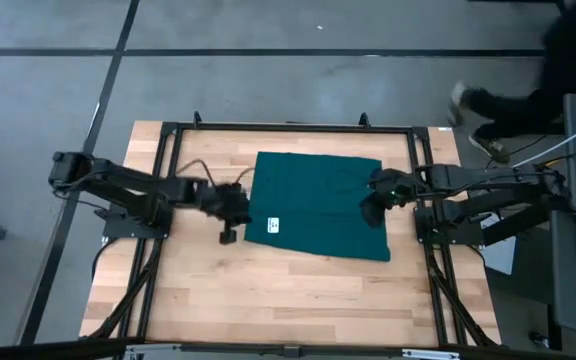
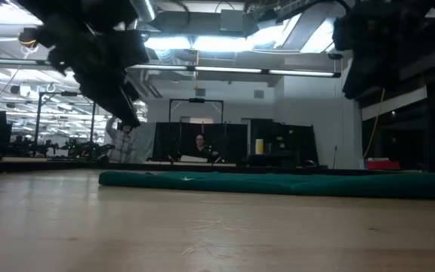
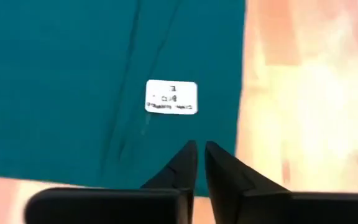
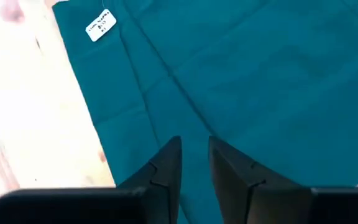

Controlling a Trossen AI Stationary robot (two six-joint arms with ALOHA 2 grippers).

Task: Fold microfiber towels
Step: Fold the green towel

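One dark teal towel [image 1: 318,205] lies flat on the wooden table, a little right of its middle, with faint creases. Its small white label [image 1: 273,224] sits near the left near corner and also shows in the left wrist view [image 3: 171,97] and the right wrist view [image 4: 100,25]. My left gripper [image 1: 230,225] hovers at the towel's left edge, near the label, with its fingertips [image 3: 200,149] almost together. My right gripper [image 1: 371,210] hovers over the towel's right part, with a narrow gap between its fingers [image 4: 194,143]. In the low view both grippers hang clear above the towel [image 2: 278,183].
A black metal frame [image 1: 288,127] runs around the tabletop. Bare wood [image 1: 288,300] lies between the towel and the near edge. A person's legs and shoes [image 1: 483,110] show beyond the far right corner. People and equipment stand in the room behind [image 2: 198,143].
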